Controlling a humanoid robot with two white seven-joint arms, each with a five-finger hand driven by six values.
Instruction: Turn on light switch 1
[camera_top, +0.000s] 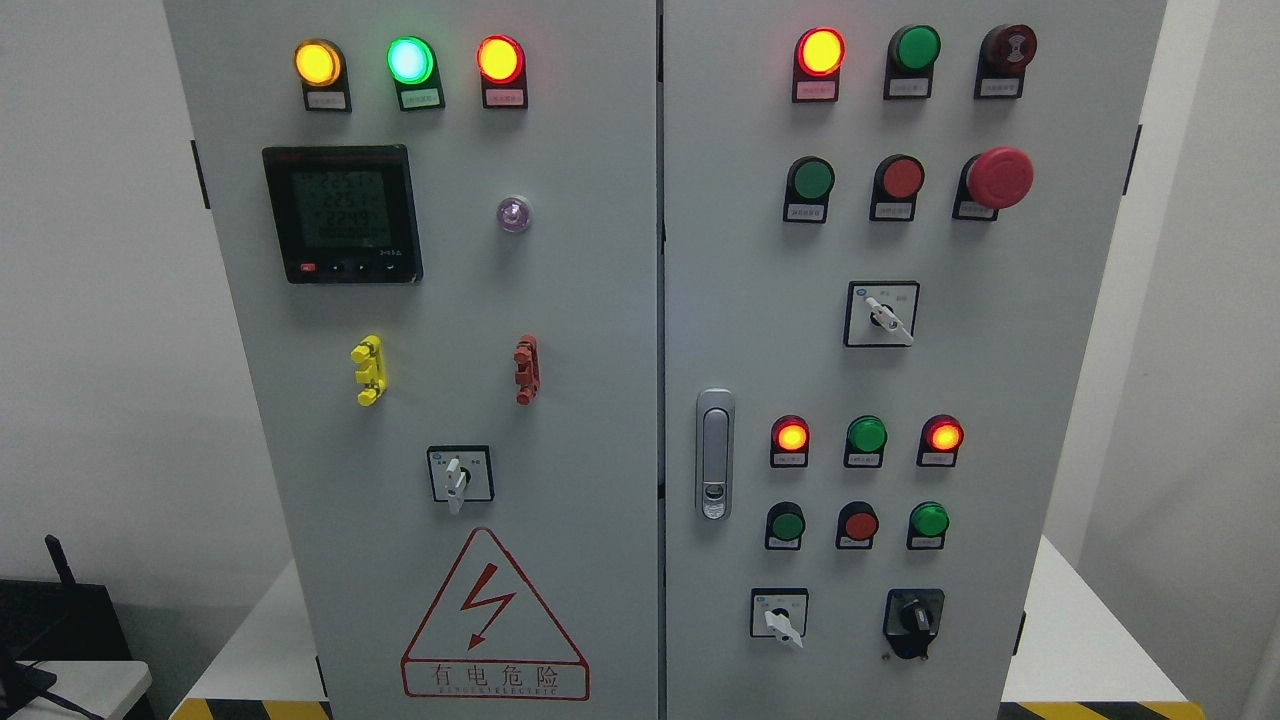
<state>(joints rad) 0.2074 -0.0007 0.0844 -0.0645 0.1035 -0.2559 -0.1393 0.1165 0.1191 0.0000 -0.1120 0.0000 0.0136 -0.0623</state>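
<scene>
While neither robot hand shows anywhere in the head view, so that how far open either one is cannot be told, a grey two-door electrical cabinet fills most of the frame. It stands on a white platform with yellow-and-black hazard striping along its front edge, against plain white walls. At the lower left corner sits dark equipment with an antenna.

Which control counts as light switch 1 cannot be told, as the labels are too small to read.

On the left door are three lit lamps along the top, yellow, green and red, one digital meter, one small clear lamp, one yellow clip, one red clip, one rotary switch and one triangular high-voltage warning sign.

On the right door I count a lit red lamp at the top, a red mushroom stop button, a door latch handle, two white-handled rotary switches, one in the middle and one at the bottom, and one black knob. Between the two lie three lamps, the outer two glowing red-orange.
</scene>
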